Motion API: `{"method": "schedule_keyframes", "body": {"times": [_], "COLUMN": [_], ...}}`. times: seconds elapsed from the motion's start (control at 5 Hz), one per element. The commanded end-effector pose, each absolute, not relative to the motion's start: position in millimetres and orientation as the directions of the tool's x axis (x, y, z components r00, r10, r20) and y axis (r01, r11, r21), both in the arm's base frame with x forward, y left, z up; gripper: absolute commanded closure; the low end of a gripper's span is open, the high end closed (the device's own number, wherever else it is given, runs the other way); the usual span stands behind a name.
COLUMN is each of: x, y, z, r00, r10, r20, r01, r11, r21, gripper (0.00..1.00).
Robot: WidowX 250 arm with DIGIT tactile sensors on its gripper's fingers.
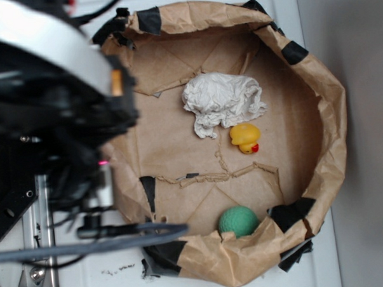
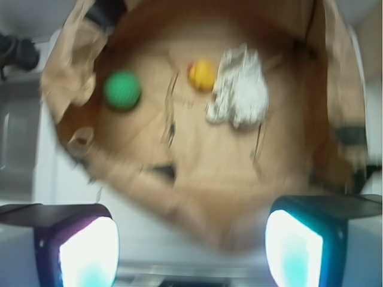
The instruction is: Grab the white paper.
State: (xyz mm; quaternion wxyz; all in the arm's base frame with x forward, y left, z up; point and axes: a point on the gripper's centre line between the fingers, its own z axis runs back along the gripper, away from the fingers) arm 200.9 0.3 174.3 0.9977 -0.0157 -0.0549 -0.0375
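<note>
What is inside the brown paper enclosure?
White paper, a yellow duck beside it, and a green ball near the brown paper wall. Anything under the wad is hidden.

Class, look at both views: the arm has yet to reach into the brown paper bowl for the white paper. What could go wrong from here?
1. The yellow duck sits right against the white paper, so the hand, open and outside the bowl, might catch the duck too.
2. The brown paper wall stands crumpled around the bowl; a low approach could snag it.
3. The wrist view is blurred, so aiming may be off.
</note>
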Motion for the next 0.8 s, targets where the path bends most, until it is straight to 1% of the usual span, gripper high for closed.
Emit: {"method": "schedule_keyframes", "body": {"times": [0.0, 0.2, 0.4, 0.6], "x": [256.5, 262.0, 253.1, 254.8], "y": [22.1, 23.0, 13.6, 25.4], "z": [124.7, 79.0, 51.6, 47.5], "r00": [0.991, 0.973, 0.885, 0.845], "r10": [-0.119, -0.23, -0.463, -0.532], "r20": [0.065, -0.023, -0.053, -0.059], "r01": [0.113, 0.231, 0.466, 0.535], "r11": [0.99, 0.968, 0.881, 0.841], "r21": [0.088, 0.101, 0.084, 0.079], "gripper": [0.0, 0.0, 0.0, 0.0]}}
